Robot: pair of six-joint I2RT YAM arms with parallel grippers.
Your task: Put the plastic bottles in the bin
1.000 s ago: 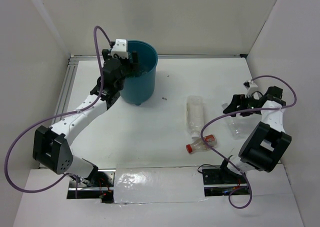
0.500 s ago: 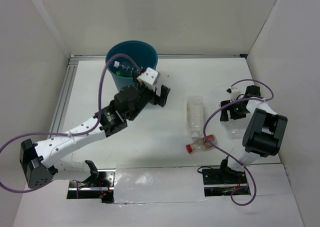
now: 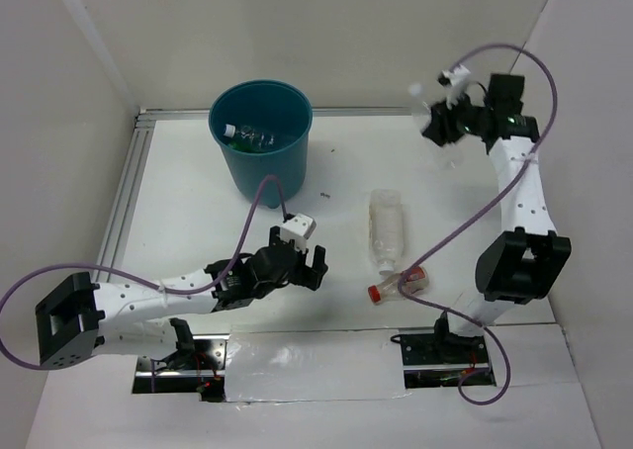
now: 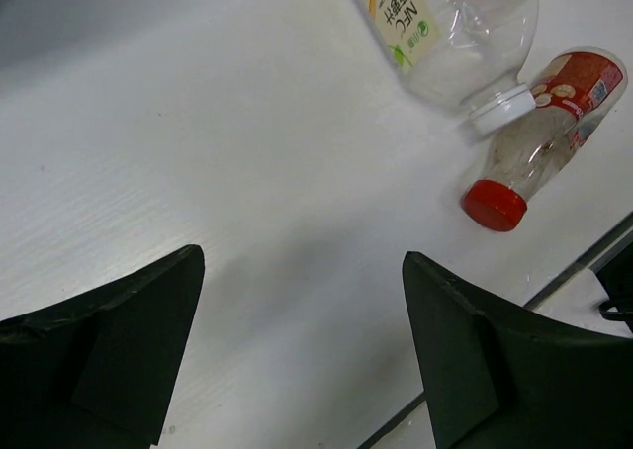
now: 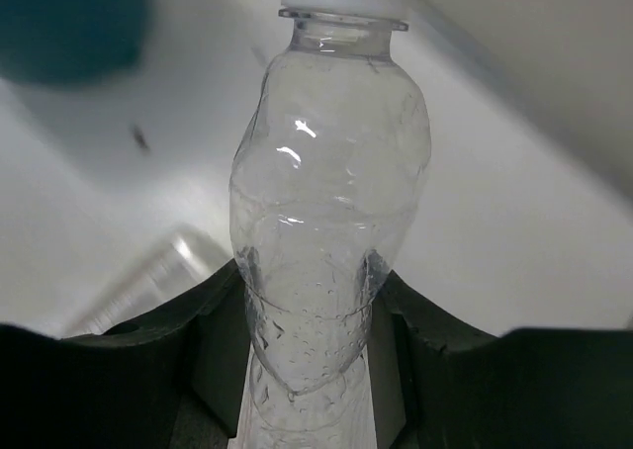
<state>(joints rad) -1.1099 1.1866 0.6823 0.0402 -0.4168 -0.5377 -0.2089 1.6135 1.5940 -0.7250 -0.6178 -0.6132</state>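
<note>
White-cap btl [image 3: 385, 229] touches red-cap btl [image 3: 396, 287]; bin [image 3: 272, 172] well apart.

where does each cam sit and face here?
Top external: high behind the robot, looking down on the bin, left gripper, right gripper.
Left wrist: low over the table, facing the red-capped bottle and labelled bottle; left gripper open below.
Right wrist: raised, right gripper shut on a clear bottle.
Shared: top and left wrist both show those two bottles.
</note>
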